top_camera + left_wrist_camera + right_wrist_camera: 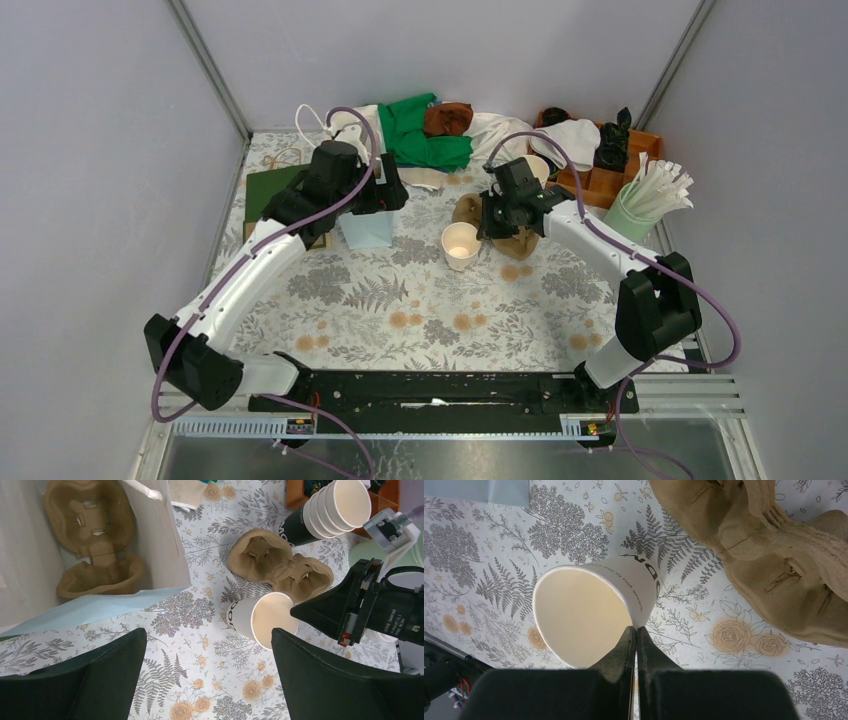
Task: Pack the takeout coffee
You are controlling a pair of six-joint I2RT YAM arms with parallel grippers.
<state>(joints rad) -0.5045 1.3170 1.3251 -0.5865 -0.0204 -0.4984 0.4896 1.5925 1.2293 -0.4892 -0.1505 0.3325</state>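
The paper coffee cup (460, 243) stands near the middle of the flower-patterned worktop (380, 310). Its mouth is open, showing a cream inside, and its white wall carries black lettering. The right gripper (634, 635) has its jaws clenched on the cup's rim at the side facing the right arm, with one finger inside the wall and one outside. The right arm reaches in from the near right corner, elbow bent, with the wrist angled down toward the cup.

Just beside the cup, partly under the right wrist, a brown moulded pulp cup tray (280, 565) lies on the worktop, touching or nearly touching the cup's wall. Behind it a stack of cream-rimmed paper cups (335, 505) stands upright, the outermost one dark-sided.

To the cup's left stands a pale blue paper bag (365, 230), and the left wrist view shows a second pulp tray (90, 540) inside it. The left gripper (207, 680) hangs above the worktop between bag and cup, jaws released and spread wide, holding nothing. The left arm stretches from the near left corner, with the forearm sloping up toward the bag.
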